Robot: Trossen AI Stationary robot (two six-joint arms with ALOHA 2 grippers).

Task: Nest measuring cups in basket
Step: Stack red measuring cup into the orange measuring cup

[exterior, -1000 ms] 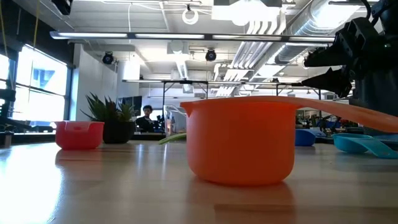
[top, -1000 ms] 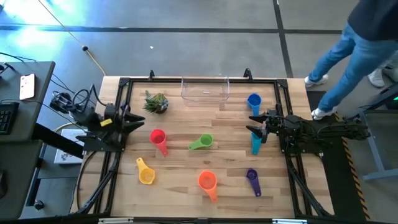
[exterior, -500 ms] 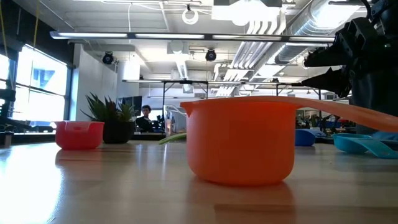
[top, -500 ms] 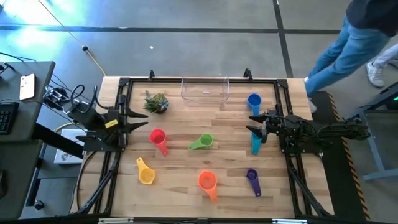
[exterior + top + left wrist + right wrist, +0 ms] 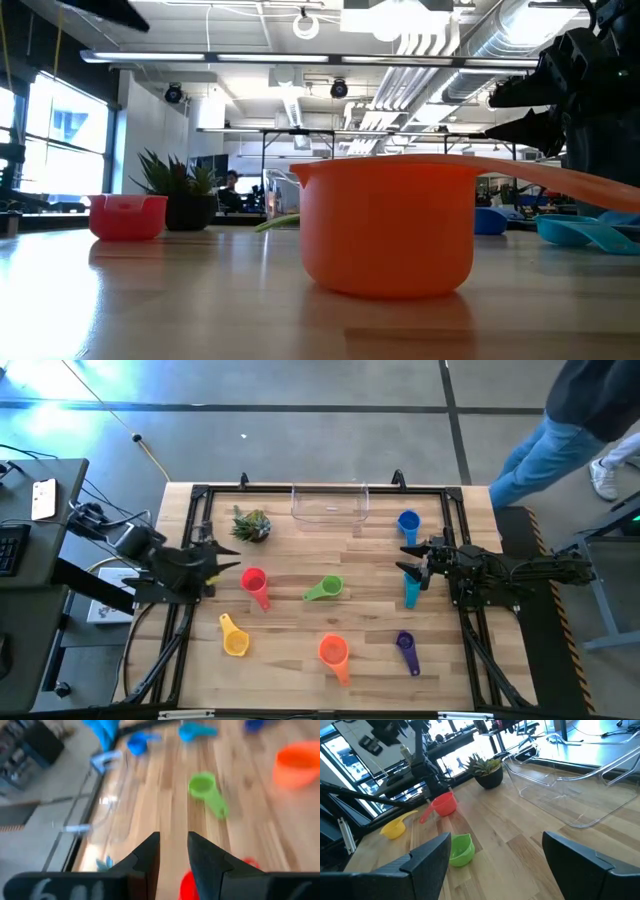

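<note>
Seven cups lie apart on the wooden table: red (image 5: 253,581), green (image 5: 325,589), yellow (image 5: 233,637), orange (image 5: 333,651), purple (image 5: 405,648), teal (image 5: 411,591) and blue (image 5: 408,522). The clear basket (image 5: 330,502) stands at the far edge and holds nothing. My left gripper (image 5: 228,559) hovers just left of the red cup (image 5: 187,885), its fingers a narrow gap apart. My right gripper (image 5: 408,557) is open wide between the blue and teal cups, above the table, pointing left. In the low view the orange cup (image 5: 385,230) fills the foreground.
A small potted spiky plant (image 5: 251,523) stands left of the basket, far of the red cup. A black frame (image 5: 196,495) rims the table. A person in jeans (image 5: 560,440) walks beyond the far right corner. Bare wood lies between the cups in the middle.
My left arm has lowered its gripper and turned it. The cups and my right arm have kept still. The person beyond the far right corner has moved slightly left.
</note>
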